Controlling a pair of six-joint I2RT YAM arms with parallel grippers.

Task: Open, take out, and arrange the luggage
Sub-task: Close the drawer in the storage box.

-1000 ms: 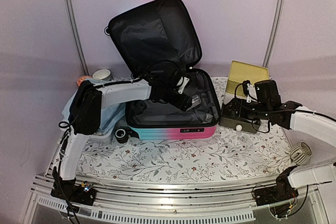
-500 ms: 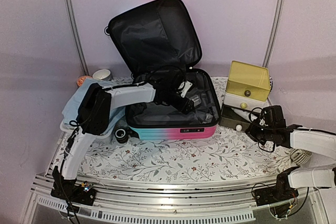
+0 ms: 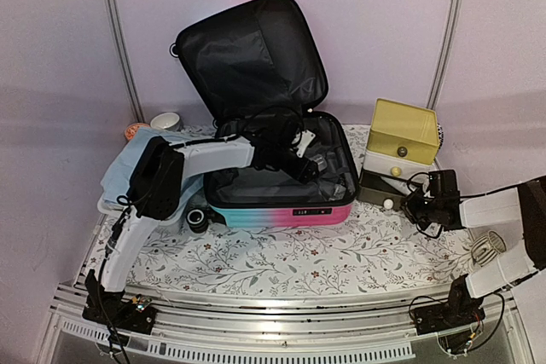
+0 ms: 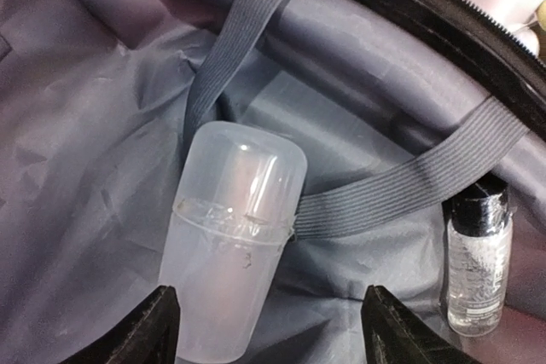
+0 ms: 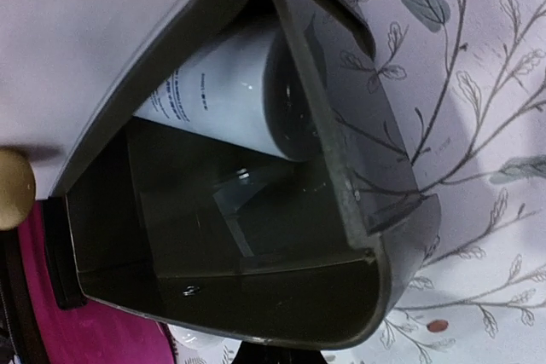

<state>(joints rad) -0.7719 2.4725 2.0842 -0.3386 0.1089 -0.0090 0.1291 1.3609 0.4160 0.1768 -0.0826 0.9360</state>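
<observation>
Pink-to-turquoise hard-shell luggage (image 3: 281, 213), centre frame: lid open for unpacking. Left gripper (image 4: 273, 330) wide, straddling translucent plastic capsule container (image 4: 235, 245) inside, likely for pickup. Right gripper (image 3: 413, 206) closed beside grey open drawer (image 3: 375, 187), centre right.

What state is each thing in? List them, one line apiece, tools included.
luggage: open, lid raised.
translucent case: closed, lying inside the luggage.
small bottle: capped, lying inside the luggage.
drawer: pulled out, white bottle lying in it.
left tool: open, astride the translucent case.
right tool: shut, beside the drawer.
</observation>
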